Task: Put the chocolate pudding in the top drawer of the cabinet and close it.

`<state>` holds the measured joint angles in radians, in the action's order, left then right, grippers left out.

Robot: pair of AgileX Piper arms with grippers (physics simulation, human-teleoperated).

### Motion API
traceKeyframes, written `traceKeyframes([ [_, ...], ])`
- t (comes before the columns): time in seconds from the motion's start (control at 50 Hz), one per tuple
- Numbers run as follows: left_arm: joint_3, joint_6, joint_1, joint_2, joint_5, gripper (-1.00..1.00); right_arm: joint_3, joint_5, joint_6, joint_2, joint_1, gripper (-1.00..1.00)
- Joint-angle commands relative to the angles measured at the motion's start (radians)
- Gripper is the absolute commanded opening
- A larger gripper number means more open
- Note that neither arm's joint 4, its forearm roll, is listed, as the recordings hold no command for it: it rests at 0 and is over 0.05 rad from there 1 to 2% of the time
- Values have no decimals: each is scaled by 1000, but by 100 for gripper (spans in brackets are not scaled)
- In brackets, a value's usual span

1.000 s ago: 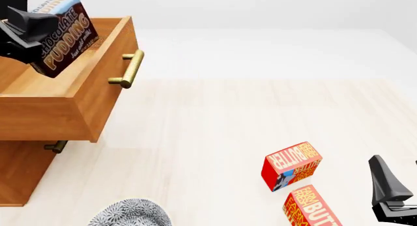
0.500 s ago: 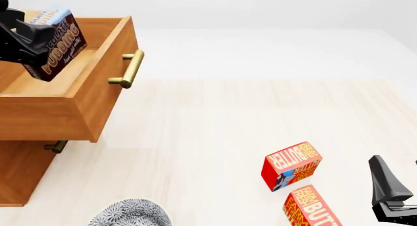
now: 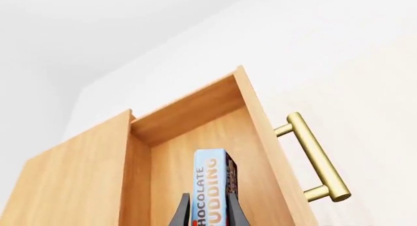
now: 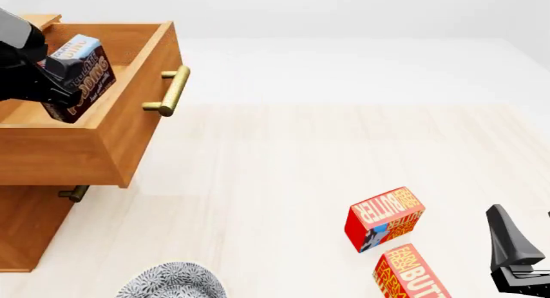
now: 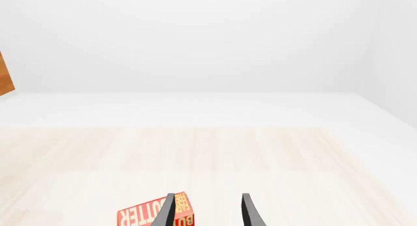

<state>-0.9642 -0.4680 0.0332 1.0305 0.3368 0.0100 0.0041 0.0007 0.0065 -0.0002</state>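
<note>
The cabinet (image 4: pixel 26 227) is smooth light-brown wood; its top drawer (image 4: pixel 94 150) stands pulled out, a round brass bar handle (image 4: pixel 170 91) on its flat front. Inside the drawer, the left gripper (image 4: pixel 64 85) pinches the pudding (image 4: pixel 86 79), a flat box held tilted. The right gripper (image 5: pixel 207 211) hangs spread, empty. Just below its fingers lies one butter box (image 4: pixel 384 219), a red-orange carton; a second (image 4: pixel 411 272) lies nearer.

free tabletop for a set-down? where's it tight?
Widest bare patch: mid-table, between the top drawer handle and the butter boxes. The far strip behind is bare too. Tight: near right, around both boxes and the right gripper; near left, by the patterned bowl and the cabinet.
</note>
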Motion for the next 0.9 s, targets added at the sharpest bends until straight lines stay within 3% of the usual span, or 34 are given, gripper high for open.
traceKeyframes([
  [0.02, 19, -20, -3, 12, -21, -100, 0, 0, 0, 0, 0, 100],
  [0.36, 38, -12, -8, 18, -33, -100, 0, 0, 0, 0, 0, 100],
  [0.44, 4, 26, -23, 40, -13, -100, 0, 0, 0, 0, 0, 100],
  [0.56, 2, 18, -25, 34, -8, -100, 0, 0, 0, 0, 0, 100],
  [0.58, 1, 13, -28, 30, -6, 100, 0, 0, 0, 0, 0, 100],
  [0.68, -71, 45, 4, -20, 73, 100, 0, 0, 0, 0, 0, 100],
  [0.9, -184, 29, 53, -133, 207, 100, 0, 0, 0, 0, 0, 100],
])
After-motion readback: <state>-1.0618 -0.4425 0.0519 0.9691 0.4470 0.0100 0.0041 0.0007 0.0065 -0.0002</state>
